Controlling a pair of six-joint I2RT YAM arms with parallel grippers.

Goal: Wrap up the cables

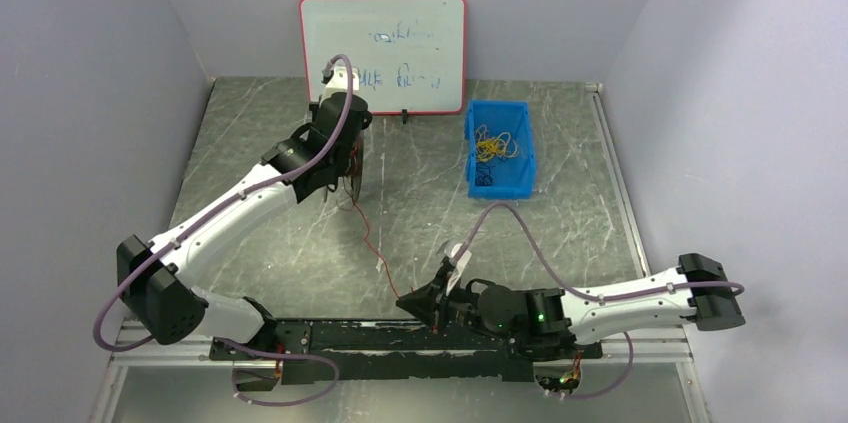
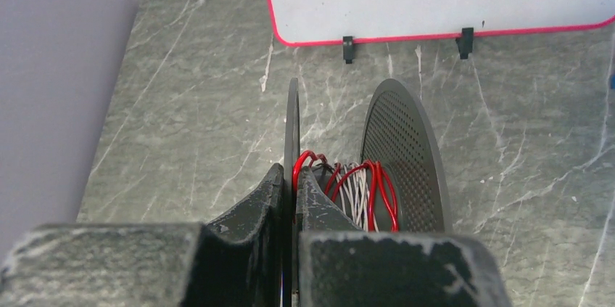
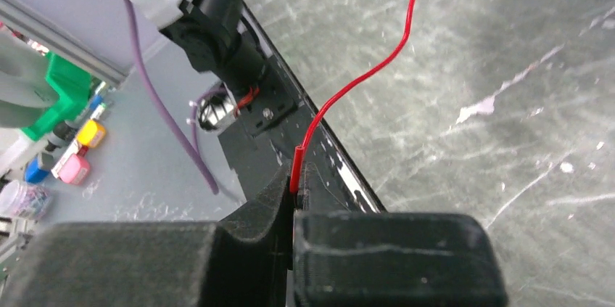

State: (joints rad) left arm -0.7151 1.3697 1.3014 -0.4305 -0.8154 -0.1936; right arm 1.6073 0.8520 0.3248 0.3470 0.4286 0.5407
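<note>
Over toward the back of the tabletop (image 1: 430, 213), near the whiteboard (image 1: 383, 53), the left fingers (image 2: 278, 191) are clamped on the near disc of a black spool (image 2: 402, 154). One finger presses each face of that thin disc, and they are apart only by the disc's own thickness. The spool is held on edge, with both discs upright. Between the discs the red cable (image 2: 381, 198) is wound around the hub in several turns, over pale strands on the same hub.

From the spool a single strand of the red cable crosses the tabletop toward the near edge, wavy and slack. Its end sits in the right fingers (image 3: 284, 194), which are pressed together on it. The right wrist view shows the red tip pinched between the two fingertips and standing just above them. These fingers are well above the tabletop, near the black rail (image 3: 330, 154) at its near edge.

A blue bin (image 1: 505, 115) stands at the back right, well apart from both arms, with a tangle of yellow and dark wires inside.
</note>
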